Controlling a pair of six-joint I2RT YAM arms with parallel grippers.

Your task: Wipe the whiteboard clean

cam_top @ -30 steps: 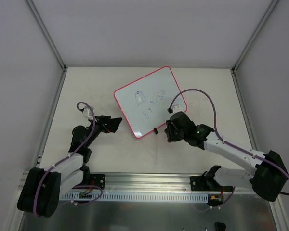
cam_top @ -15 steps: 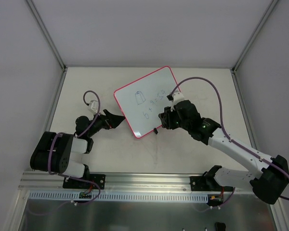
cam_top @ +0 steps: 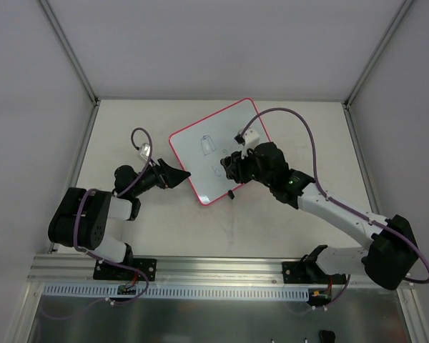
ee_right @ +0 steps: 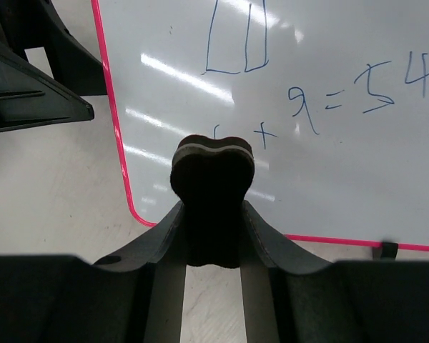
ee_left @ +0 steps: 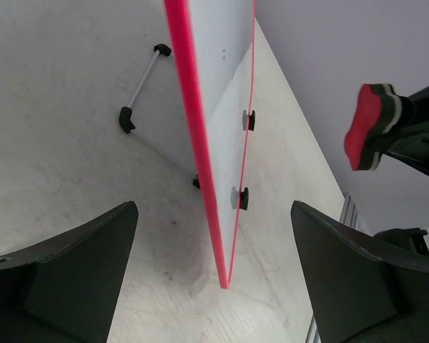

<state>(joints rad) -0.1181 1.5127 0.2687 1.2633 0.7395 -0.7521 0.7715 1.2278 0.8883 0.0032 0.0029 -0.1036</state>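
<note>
Table: carries the whiteboard at its middle, long axis running near-left to far-right.
Left gripper: jaws wide apart, straddling the board's left edge, not touching it.
Right gripper: clamped on the eraser, over the board's near-left part; contact cannot be told.
Blue marks: ahead and right of the eraser, so the wipe likely runs that way.

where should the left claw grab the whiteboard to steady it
Grip the whiteboard on the pink rim facing the left claw, coming from that side with jaws straddling the thin edge. The board is propped tilted on a wire stand, so both faces of that edge look reachable.
</note>
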